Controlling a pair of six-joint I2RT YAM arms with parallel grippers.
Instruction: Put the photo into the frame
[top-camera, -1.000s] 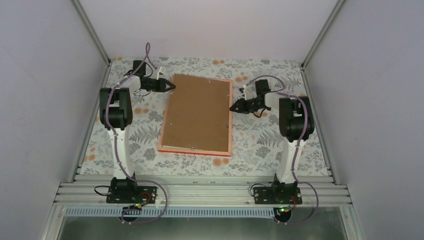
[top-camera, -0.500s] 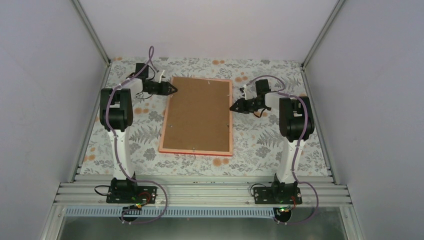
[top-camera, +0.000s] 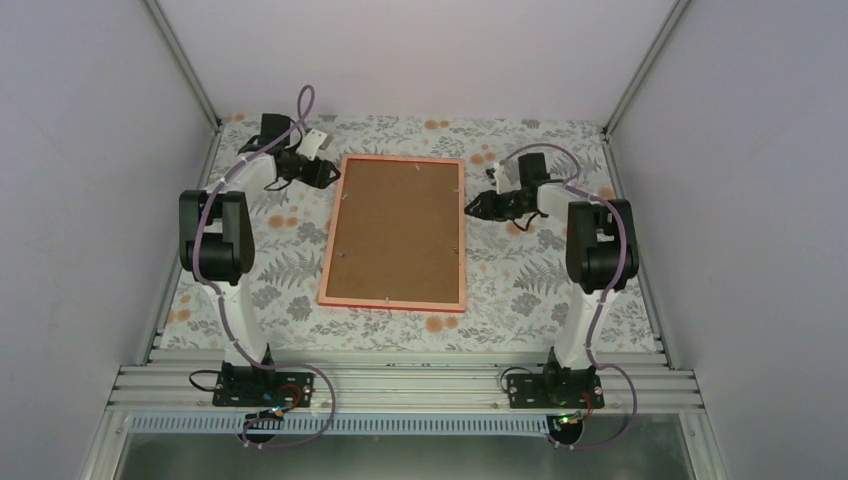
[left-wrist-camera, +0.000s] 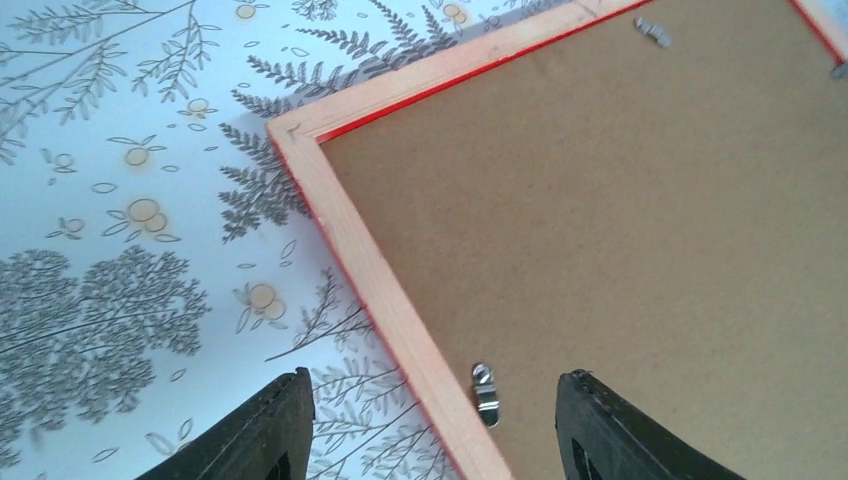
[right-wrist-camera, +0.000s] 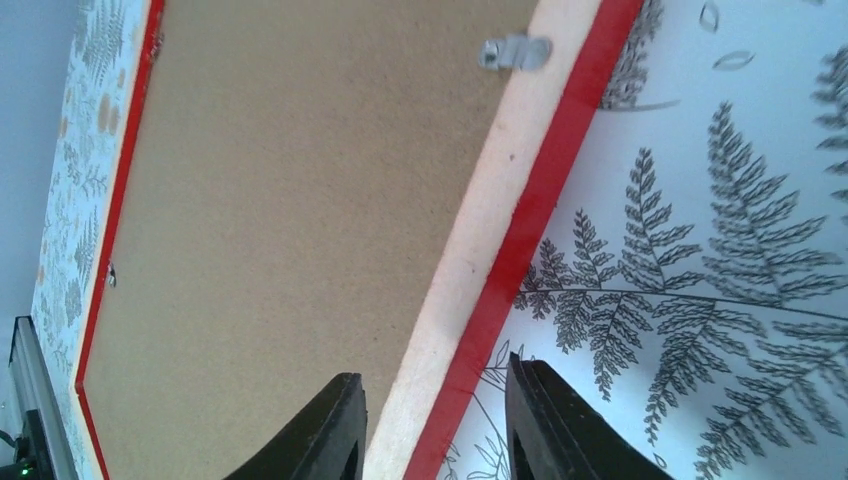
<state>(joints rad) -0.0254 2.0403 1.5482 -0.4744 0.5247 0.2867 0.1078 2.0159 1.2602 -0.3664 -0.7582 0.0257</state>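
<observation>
Frame (left-wrist-camera: 365, 270) red w/ orange-pink back, backing board (top-camera: 398, 230) brown, tablecloth (top-camera: 520, 290) white w/ grey ferns.

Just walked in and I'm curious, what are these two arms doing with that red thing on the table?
A thin red rectangular picture frame lies face down on the flowered table, with a brown backing board sitting inside it. The left end effector hovers at the frame's far left corner and the right end effector beside its right edge; both are open and hold nothing. No photo shows from this side.
</observation>
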